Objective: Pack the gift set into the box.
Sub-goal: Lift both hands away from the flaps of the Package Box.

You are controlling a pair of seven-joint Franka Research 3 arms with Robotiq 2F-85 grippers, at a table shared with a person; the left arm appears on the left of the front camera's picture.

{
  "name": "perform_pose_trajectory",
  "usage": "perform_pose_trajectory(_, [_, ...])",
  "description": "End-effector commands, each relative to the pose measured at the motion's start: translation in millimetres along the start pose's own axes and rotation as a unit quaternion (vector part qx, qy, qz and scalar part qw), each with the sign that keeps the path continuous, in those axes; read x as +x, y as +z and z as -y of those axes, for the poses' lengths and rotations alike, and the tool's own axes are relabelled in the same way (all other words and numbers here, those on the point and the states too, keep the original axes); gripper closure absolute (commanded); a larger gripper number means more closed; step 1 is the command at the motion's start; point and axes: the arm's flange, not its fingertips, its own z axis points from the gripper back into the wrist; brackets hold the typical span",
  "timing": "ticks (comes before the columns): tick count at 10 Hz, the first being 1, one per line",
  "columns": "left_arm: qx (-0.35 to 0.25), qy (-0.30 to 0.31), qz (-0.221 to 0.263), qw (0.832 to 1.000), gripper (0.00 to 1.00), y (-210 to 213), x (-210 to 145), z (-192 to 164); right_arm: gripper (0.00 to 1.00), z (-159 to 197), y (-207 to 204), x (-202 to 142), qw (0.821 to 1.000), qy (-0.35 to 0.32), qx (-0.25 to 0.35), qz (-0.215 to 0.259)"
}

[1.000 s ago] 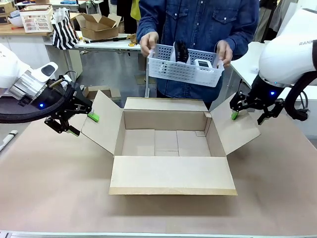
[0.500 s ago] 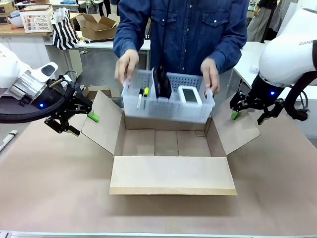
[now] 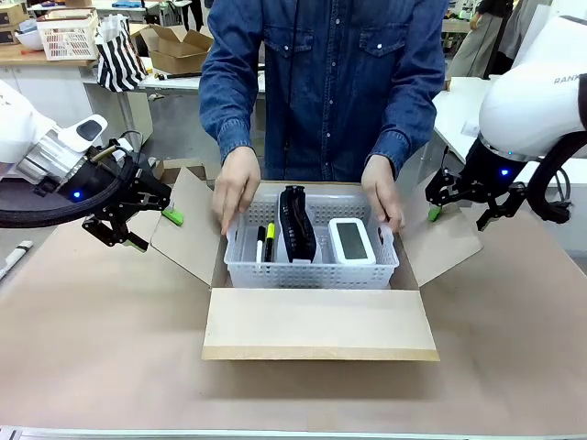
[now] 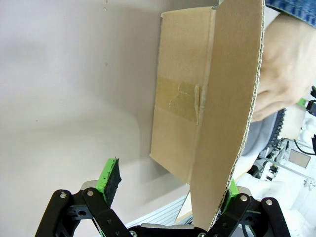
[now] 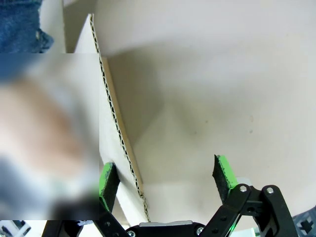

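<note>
Front cam: my left arm comes in from 9 o'clock, wrist tipped down toward the table (image 3: 92,348). The left gripper (image 3: 154,230) sits at the outer edge of the box's left flap (image 3: 188,229), fingers spread wide, holding nothing. My right arm drops in from 2 o'clock w/ elbow high. The right gripper (image 3: 459,215) is at the top edge of the right flap (image 3: 442,240), also spread wide, nothing clamped.

The box (image 3: 319,323) sits mid-table, flaps out. The basket tray (image 3: 312,272) is down inside it, near wall showing above the near flap's fold. Can't tell if it's touching the box floor. In it, from 9 to 3 o'clock: two pens (image 3: 265,242), black coiled cable (image 3: 295,227), white case (image 3: 351,241). Person stands at 12 o'clock, one hand (image 3: 237,188) on the tray's 10 o'clock corner, the other hand (image 3: 381,190) on the 2 o'clock corner.

Left wrist cam adds detail: the flap's corrugated edge runs btw my two fingers, close against one green pad (image 4: 230,189) and well apart from the other pad (image 4: 109,175). Contact: can't tell.

Right wrist cam: flap edge sits just beside one pad (image 5: 108,181), the other pad (image 5: 223,174) is out over bare table. Past the flap it's all blur.
</note>
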Motion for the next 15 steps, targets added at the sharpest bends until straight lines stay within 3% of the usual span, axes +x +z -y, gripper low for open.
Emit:
perform_pose_trajectory(1, [0.001, -0.002, -0.003, 1.000, 0.00, 2.2, -1.6, -0.3, 0.00, -1.1, 2.5, 0.2, 1.000, -0.010, -0.008, 0.001])
perform_pose_trajectory(15, [0.001, -0.002, -0.003, 1.000, 0.00, 2.2, -1.6, -0.3, 0.00, -1.1, 2.5, 0.2, 1.000, -0.010, -0.008, 0.001])
